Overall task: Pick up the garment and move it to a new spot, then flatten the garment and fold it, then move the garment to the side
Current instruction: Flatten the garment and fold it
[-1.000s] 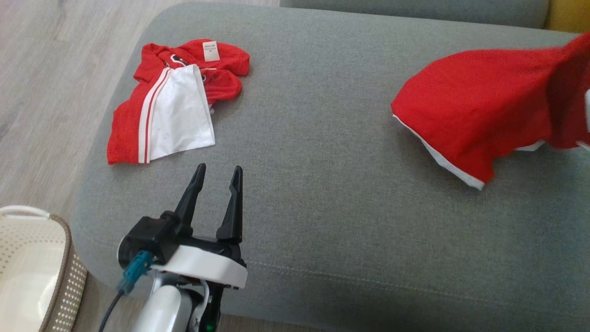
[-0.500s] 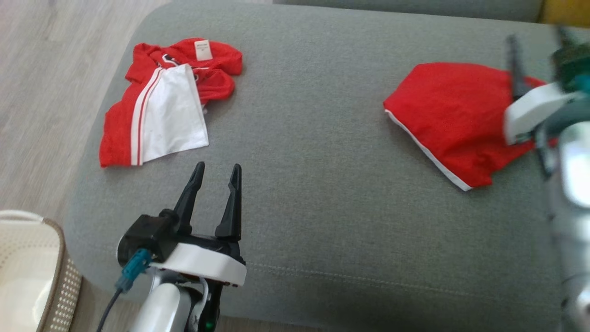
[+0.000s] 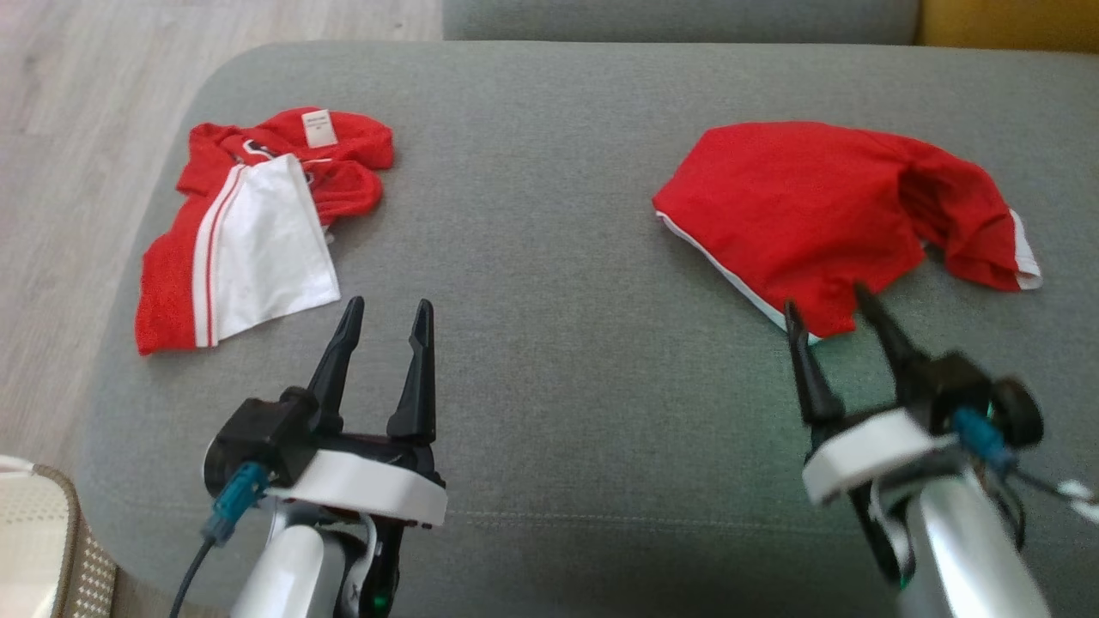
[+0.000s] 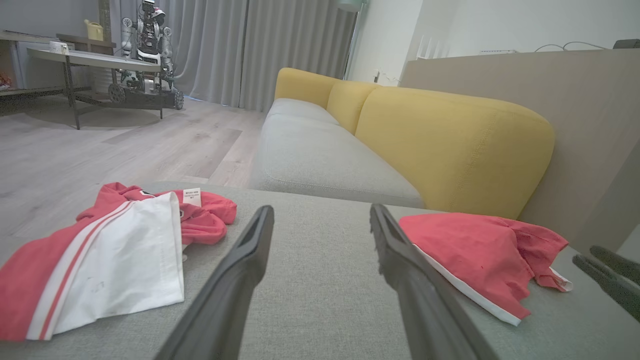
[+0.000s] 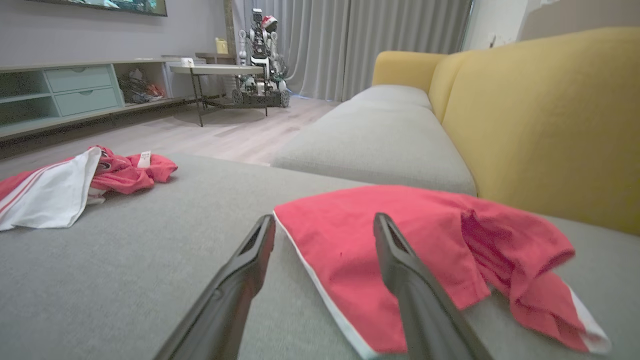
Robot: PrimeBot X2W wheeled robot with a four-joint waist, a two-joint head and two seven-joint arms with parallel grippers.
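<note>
Nearest, the left gripper (image 3: 388,302) hangs over the front of the broad grey fabric sofa cushion (image 3: 549,378), jaws open and empty, pose unchanged over the last second. The right gripper (image 3: 824,298) is now back at the lower right, jaws spread wide and holding nothing. A second ago the cloth was aloft and blurred at the right edge. The gripper's tips now sit over the near hem of the plain red garment with white edging (image 3: 790,206); whether they touch it can't be told. That garment lies released on the right half of the cushion, its left part fairly flat, its right part bunched into a raised fold with a white cuff showing. Well apart to the left lies a second garment, red with a white panel and stripes (image 3: 249,240), crumpled. Beyond stands a yellow sofa back (image 4: 450,145). Judgement: the move to a new spot looks done. Flattening comes next, and the bunched right side needs drawing out, likely with both grippers.
</note>
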